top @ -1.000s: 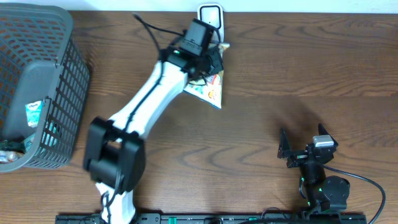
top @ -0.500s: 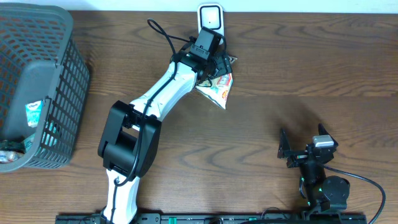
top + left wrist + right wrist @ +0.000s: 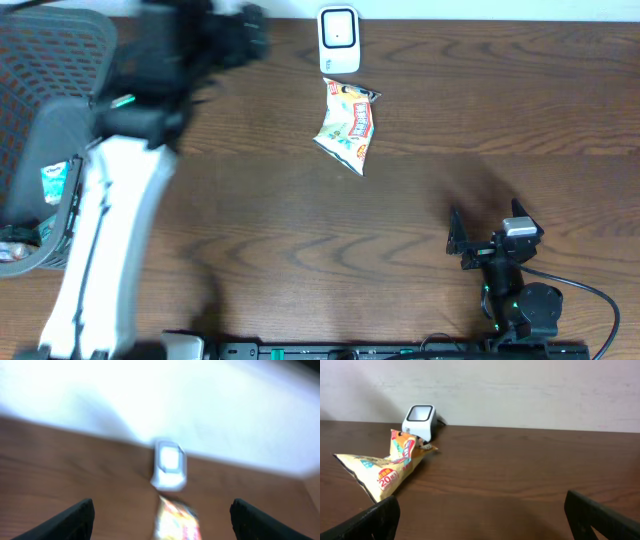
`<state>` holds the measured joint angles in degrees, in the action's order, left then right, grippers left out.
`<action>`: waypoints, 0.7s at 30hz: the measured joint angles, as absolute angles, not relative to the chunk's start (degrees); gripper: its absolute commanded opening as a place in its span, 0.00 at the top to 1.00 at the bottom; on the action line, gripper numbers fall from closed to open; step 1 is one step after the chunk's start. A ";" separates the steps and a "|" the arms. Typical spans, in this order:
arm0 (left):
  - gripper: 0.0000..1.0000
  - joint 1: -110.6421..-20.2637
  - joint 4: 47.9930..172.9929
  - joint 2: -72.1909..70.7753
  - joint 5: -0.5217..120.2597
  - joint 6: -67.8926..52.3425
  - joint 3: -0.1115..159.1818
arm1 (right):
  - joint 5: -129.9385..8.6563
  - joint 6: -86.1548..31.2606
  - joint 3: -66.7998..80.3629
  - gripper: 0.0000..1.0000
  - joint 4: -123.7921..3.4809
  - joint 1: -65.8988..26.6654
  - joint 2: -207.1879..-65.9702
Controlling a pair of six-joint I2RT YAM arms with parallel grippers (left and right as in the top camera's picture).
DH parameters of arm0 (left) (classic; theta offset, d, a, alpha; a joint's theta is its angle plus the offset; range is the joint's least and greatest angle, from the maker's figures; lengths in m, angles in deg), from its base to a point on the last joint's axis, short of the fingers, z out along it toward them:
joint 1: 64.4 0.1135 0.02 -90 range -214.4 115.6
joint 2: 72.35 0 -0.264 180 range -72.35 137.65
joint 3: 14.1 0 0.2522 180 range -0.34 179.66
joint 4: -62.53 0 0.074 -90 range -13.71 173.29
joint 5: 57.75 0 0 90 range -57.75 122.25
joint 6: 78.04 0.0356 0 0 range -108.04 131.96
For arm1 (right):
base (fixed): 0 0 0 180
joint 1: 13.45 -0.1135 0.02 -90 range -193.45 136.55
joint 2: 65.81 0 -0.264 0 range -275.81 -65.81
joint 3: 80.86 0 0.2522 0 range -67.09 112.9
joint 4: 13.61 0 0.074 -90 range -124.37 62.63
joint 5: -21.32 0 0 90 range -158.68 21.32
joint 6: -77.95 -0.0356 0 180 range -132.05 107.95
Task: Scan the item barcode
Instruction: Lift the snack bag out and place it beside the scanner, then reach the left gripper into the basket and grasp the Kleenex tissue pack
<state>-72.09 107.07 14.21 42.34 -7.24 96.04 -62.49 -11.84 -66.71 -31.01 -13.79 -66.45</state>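
Note:
The item, a yellow-and-white snack bag (image 3: 347,125), lies flat on the wooden table just in front of the white barcode scanner (image 3: 338,40). Nothing holds it. My left arm is a blur at the upper left, and its gripper (image 3: 245,22) sits well to the left of the scanner. In the left wrist view the gripper (image 3: 162,512) is open, with the scanner (image 3: 169,463) and the bag (image 3: 178,521) ahead of it and nothing between the fingers. My right gripper (image 3: 485,240) rests open at the lower right. Its wrist view shows the bag (image 3: 382,471) and scanner (image 3: 420,421) far off.
A dark mesh basket (image 3: 30,60) stands at the left edge with a few packets (image 3: 55,180) inside, partly covered by my left arm. A pale wall runs behind the table's far edge.
My left gripper opened and let go of the snack bag beside the scanner. The arm then swung away left toward the basket. The bag now lies on the table. The right arm stayed still.

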 measured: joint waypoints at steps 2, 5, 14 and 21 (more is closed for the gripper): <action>0.15 -66.01 108.30 9.62 41.53 -6.02 96.12 | -62.51 -11.84 -66.71 0.01 -31.01 -13.79 -66.45; 0.15 -54.89 111.27 4.11 37.60 -4.59 96.23 | -62.51 -11.86 -66.71 0.01 -31.01 -13.79 -66.45; 0.15 -29.90 121.87 4.92 24.64 7.19 96.12 | -62.53 -11.84 -66.71 0.01 -31.01 -13.79 -66.45; 0.16 -21.40 131.22 14.93 22.41 10.55 95.71 | -62.53 -11.84 -66.71 0.01 -31.01 -13.79 -66.45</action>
<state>-21.40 131.22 14.93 22.41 10.55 95.71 -62.53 -11.84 -66.71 -31.01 -13.79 -66.45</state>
